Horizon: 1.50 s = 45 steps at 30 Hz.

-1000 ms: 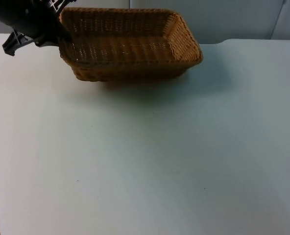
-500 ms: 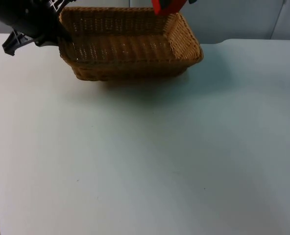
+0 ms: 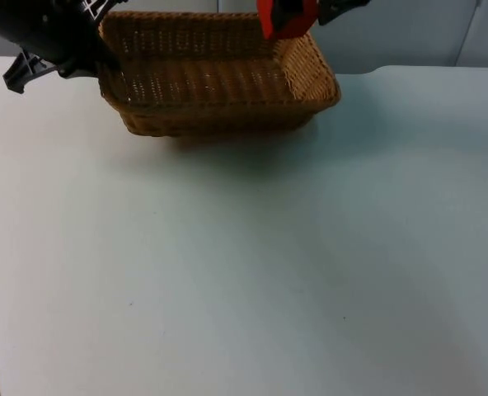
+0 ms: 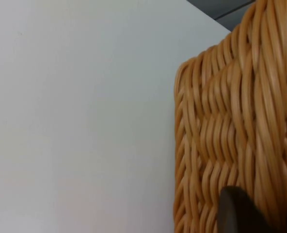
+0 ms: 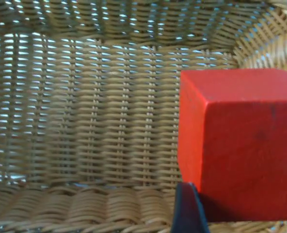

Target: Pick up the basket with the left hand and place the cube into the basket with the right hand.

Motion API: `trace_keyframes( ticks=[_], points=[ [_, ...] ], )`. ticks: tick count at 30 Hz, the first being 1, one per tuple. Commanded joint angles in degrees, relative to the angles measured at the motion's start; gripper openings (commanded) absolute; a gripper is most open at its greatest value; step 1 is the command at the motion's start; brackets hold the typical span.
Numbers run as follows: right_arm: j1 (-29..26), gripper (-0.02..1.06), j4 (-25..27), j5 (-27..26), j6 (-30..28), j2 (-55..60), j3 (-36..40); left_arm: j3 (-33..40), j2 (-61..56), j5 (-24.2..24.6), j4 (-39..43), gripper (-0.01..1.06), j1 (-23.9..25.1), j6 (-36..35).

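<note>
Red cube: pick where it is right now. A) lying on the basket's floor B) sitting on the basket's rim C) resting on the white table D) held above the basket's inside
D: the right tool grips the red cube over the basket, whose woven floor lies below it.

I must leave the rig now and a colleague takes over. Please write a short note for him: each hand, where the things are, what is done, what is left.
Left hand: at the back left of the table, shut on the left end of the basket, which it holds lifted, its shadow on the table below.
Right hand: above the basket's right end, shut on the red cube; its wrist view shows the cube over the basket's woven floor.
Done: basket picked up, cube brought over it.
Left: lower and release the cube into the basket, then withdraw the right hand.
</note>
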Motion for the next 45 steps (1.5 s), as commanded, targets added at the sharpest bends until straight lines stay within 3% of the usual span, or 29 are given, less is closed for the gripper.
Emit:
trace_keyframes(
  ticks=[1, 13, 15, 18, 19, 21, 22, 25, 29, 41, 45],
  points=[
    [-0.2, 0.07, 1.6, -2.3, 0.2, 1.1, -0.6, -0.6, -0.6, -0.5, -1.7, 0.0, 0.0, -0.5],
    [-0.2, 0.1, 3.2, -6.1, 0.3, 2.0, -0.6, -0.6, -0.6, -0.7, -1.7, 0.0, 0.0, -0.5],
    [-0.2, 0.19, 3.2, -5.7, 1.4, 2.0, -0.6, -0.6, -0.6, -0.7, -1.7, 0.0, 0.0, -0.5],
    [-0.2, 0.4, 3.2, -5.6, 1.4, 2.0, -0.6, -0.6, -0.6, -0.7, -1.7, 0.0, 0.0, -0.5],
    [-0.2, 0.4, 3.2, -5.6, 1.4, 2.0, -0.6, -0.6, -0.6, -0.7, -1.7, 0.0, 0.0, -0.5],
    [-0.2, 0.6, 3.2, -5.6, 1.3, 2.0, -0.6, -0.6, -0.6, -0.7, -1.7, 0.0, 0.0, -0.5],
    [-0.2, 0.6, 3.2, -5.6, 1.3, 2.0, -0.6, -0.6, -0.6, -0.7, -1.7, 0.0, 0.0, -0.5],
    [-0.2, 0.8, 3.2, -5.6, 1.2, 2.0, -0.6, -0.6, -0.6, -0.7, -1.7, 0.0, 0.0, -0.5],
    [-0.2, 0.89, 3.2, -6.1, 1.2, 2.0, -0.6, -0.6, -0.6, -0.7, -1.7, 0.0, 0.0, -0.5],
    [-0.2, 0.9, 3.0, -6.0, 1.1, 1.5, -0.6, -0.6, -0.6, -0.7, -1.7, 0.0, 0.0, -0.5],
    [-0.2, 0.9, -1.5, -5.2, 1.1, -1.1, -0.6, -0.6, -0.6, -0.7, -1.7, 0.0, 0.0, -0.5]
  ],
)
